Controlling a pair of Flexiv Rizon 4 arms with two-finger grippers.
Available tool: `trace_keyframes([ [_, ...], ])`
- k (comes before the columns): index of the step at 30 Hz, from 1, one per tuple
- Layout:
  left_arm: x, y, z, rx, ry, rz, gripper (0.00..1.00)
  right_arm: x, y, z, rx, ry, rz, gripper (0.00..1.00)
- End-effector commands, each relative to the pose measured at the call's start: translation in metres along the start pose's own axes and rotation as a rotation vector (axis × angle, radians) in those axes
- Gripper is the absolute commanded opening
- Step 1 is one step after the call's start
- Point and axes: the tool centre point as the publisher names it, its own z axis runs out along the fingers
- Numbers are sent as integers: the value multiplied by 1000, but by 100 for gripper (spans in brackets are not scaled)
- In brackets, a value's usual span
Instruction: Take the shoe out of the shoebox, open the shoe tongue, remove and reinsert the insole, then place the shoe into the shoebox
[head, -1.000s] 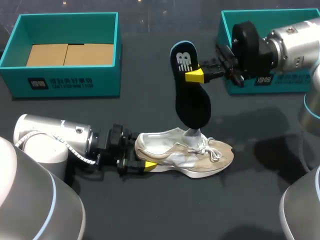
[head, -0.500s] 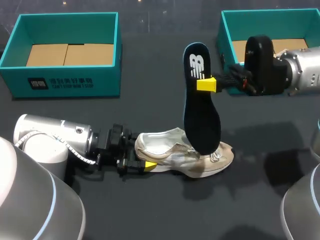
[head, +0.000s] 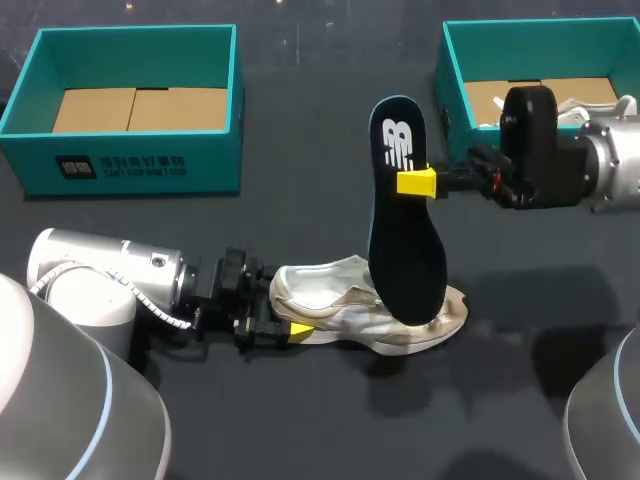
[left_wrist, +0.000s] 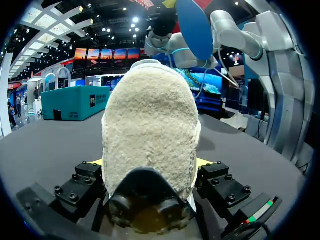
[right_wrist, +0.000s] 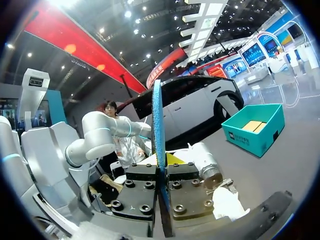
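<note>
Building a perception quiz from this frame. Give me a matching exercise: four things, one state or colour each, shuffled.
1 insole
2 shoe
3 left box
4 right claw

a teal, cardboard inside
b shut on the insole
c black, upright
d pale, heel in the left claw

Pairs: 1-c, 2-d, 3-a, 4-b

We stand in an exhibition hall, at a demonstration table (head: 300, 420): a teal left shoebox (head: 140, 165) and right shoebox (head: 540, 50) sit at its far corners, and beyond its edges we see a high ceiling of spotlights (left_wrist: 75, 20), big display screens (left_wrist: 100, 54) and a parked car (right_wrist: 200, 105).
</note>
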Motion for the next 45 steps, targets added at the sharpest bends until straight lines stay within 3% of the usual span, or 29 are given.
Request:
trace_keyframes([
  [1,1,1,2,-2,-1,0,0,13,-11,-3,-16,-57,55,0],
  [24,1,1,2,-2,-1,0,0,15,-12,-4,-16,-70,77,0],
  [25,1,1,2,-2,-1,0,6,15,-12,-4,-16,-70,77,0],
  [26,2,1,1,-7,-1,12,30,15,-12,-4,-16,-70,77,0],
  [27,3,1,1,-7,-3,16,47,15,-12,-4,-16,-70,77,0],
  [29,5,2,-1,-14,4,14,100,15,-12,-4,-16,-70,77,0],
  [39,7,2,-17,-53,-19,25,100,15,-12,-4,-16,-70,77,0],
  [45,1,-4,-33,-123,-65,29,100,15,-12,-4,-16,-70,77,0],
])
